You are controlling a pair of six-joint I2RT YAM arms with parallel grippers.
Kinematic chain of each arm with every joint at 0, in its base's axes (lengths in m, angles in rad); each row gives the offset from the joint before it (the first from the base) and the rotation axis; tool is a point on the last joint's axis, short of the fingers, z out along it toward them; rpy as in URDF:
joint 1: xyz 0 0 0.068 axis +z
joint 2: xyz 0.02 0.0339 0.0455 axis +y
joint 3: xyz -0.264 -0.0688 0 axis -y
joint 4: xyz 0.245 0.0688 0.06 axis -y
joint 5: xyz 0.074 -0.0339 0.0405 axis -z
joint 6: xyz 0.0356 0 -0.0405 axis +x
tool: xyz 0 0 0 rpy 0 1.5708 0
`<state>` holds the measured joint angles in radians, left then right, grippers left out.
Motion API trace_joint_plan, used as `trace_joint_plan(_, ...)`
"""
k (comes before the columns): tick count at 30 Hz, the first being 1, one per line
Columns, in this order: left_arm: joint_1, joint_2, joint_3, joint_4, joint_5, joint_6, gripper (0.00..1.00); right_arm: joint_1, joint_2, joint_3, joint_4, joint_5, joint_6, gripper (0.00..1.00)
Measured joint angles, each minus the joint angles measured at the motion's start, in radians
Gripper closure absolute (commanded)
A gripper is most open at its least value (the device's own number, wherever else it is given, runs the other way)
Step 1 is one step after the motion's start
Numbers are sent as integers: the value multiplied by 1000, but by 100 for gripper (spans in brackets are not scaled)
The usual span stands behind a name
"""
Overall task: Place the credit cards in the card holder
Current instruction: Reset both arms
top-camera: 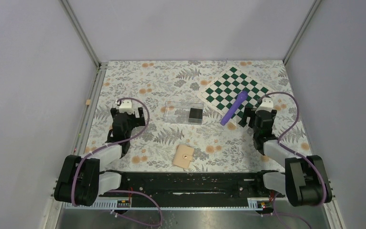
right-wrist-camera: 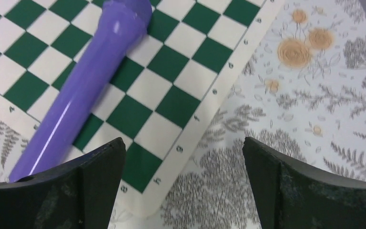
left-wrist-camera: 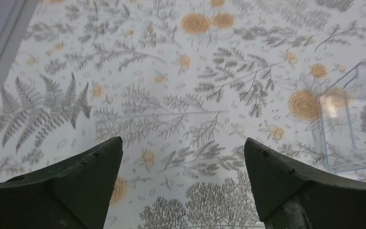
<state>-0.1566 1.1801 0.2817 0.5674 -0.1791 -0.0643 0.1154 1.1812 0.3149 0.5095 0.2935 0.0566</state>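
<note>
Card holder (top-camera: 183,156): long axis prob. near-far.

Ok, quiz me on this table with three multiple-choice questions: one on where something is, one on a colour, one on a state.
1. Where does the purple tube lie?
A. partly on the chessboard mat
B. standing upright, off the mat
C. held in a gripper

2. What colour are the mat's dark squares?
A. red
B. green
C. black

3. How is the right gripper?
A. shut on the tube
B. open, holding nothing
C. shut, with nothing in it

Answers:
1 A: the tube's upper part lies across the squares, and its lower end reaches past the mat's edge.
2 B: green squares alternate with white ones in both views.
3 B: its jaws stand wide apart with nothing between them.
</note>
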Motion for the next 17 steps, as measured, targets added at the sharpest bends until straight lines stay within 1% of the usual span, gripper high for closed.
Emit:
trace_joint_plan(2,7,20,-6,88,15,30,1,-14,47,8,80,-17,-12,2)
trace_joint_plan(5,49,116,-59,335,18,35,1,-31,156,-27,280,-47,-18,1)
trace_joint_plan(9,80,168,-72,359,-6,24,1,-45,178,-58,341,-50,-16,1)
trace_joint_plan(12,79,169,-67,385,-11,21,1,-46,178,-58,388,-50,-14,2)
trace_joint_plan(17,79,169,-65,401,-10,22,1,-46,178,-58,411,-49,-14,2)
